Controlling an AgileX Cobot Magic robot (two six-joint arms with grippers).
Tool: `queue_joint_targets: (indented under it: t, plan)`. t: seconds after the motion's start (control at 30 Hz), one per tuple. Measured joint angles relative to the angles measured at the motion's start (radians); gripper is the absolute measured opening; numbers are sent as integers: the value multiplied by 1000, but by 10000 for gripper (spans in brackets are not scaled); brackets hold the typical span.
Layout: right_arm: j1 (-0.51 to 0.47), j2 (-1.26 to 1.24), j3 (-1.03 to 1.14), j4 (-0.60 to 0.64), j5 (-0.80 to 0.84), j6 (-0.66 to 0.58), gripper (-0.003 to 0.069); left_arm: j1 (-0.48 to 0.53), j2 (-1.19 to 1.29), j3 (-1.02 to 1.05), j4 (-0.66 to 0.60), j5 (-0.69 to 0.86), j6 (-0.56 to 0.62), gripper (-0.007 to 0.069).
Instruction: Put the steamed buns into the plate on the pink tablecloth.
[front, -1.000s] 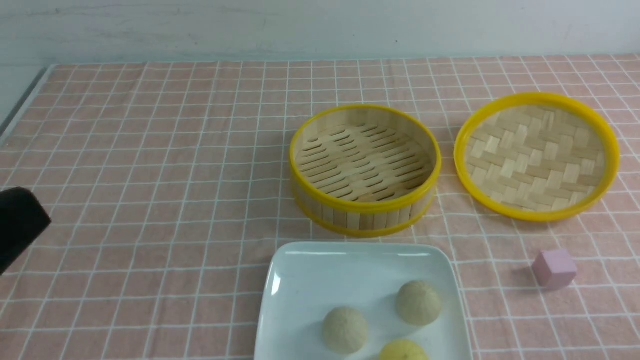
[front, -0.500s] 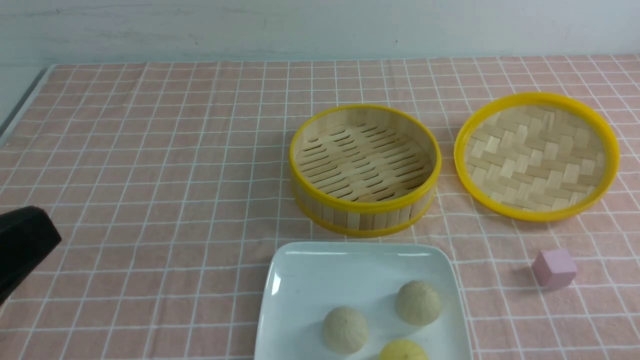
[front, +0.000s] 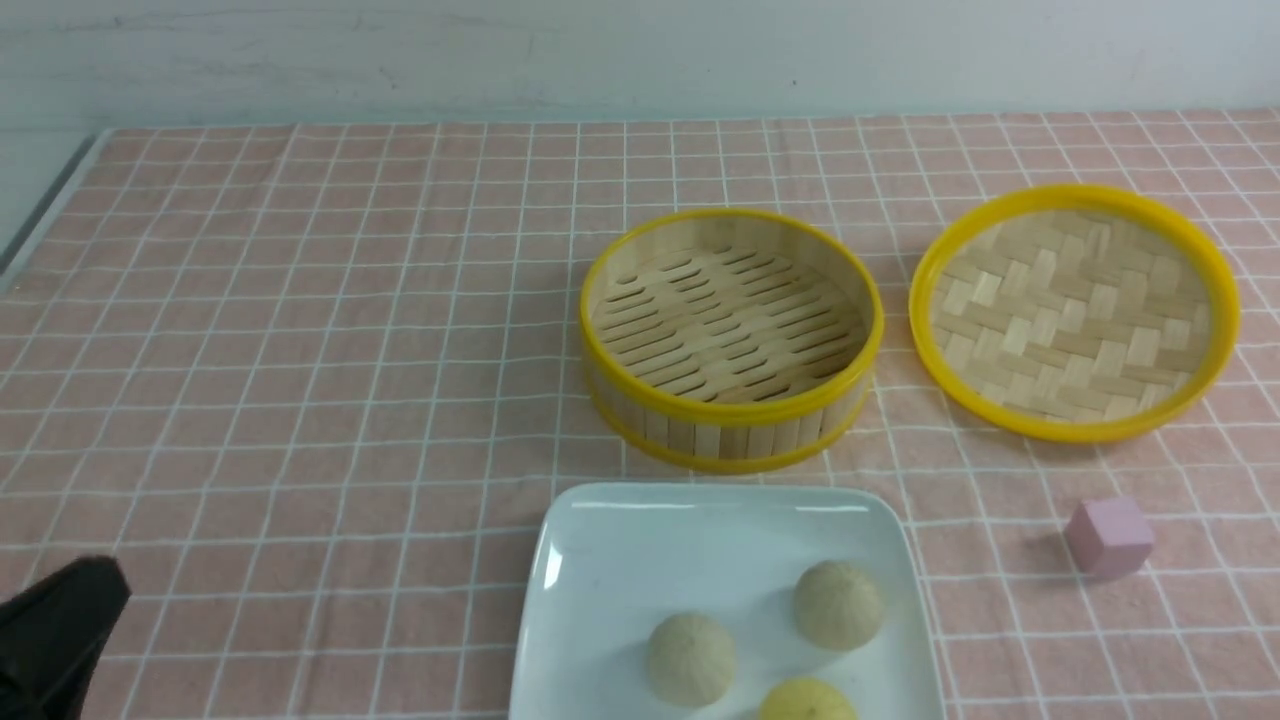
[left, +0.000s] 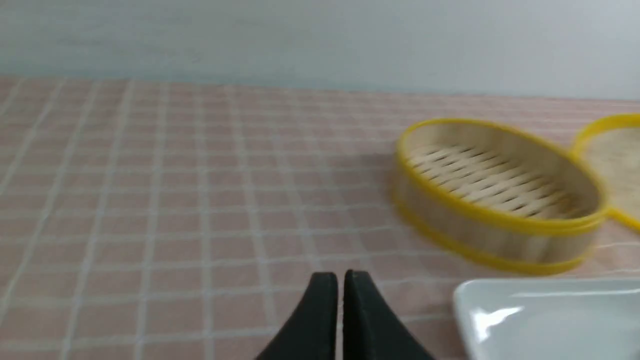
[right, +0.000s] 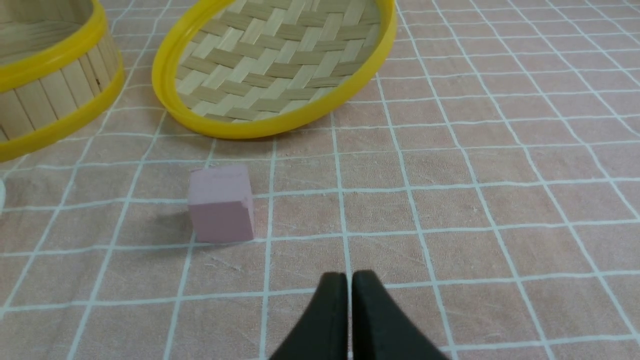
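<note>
As before, buns (front: 838, 604) on plate (front: 640, 560)

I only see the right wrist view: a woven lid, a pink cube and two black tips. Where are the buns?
Observer: In the front view, three steamed buns lie on the white plate, which is nearer the robot than the steamer.
Visitor: Is anything inside the steamer?
Observer: No. The front view shows its slatted floor bare.
Visitor: What is the other arm doing?
Observer: The left end effector is shut and holds nothing. It is at the near left corner of the front view, apart from the plate.
</note>
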Motion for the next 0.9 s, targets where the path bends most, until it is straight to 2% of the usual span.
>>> queue_joint_targets:
  t: [0.07,0.2,0.43,0.9]
  plan:
    - [0,0,0,0,0,0,36,123,-51,101,18,22,3,52]
    - [0,0,0,0,0,0,36,201,-171,188,47,63,6,54]
    - [0,0,0,0,0,0,36,191,-223,194,52,126,7,57]
    - [0,0,0,-1,0,0,36,188,-223,194,52,130,7,71]
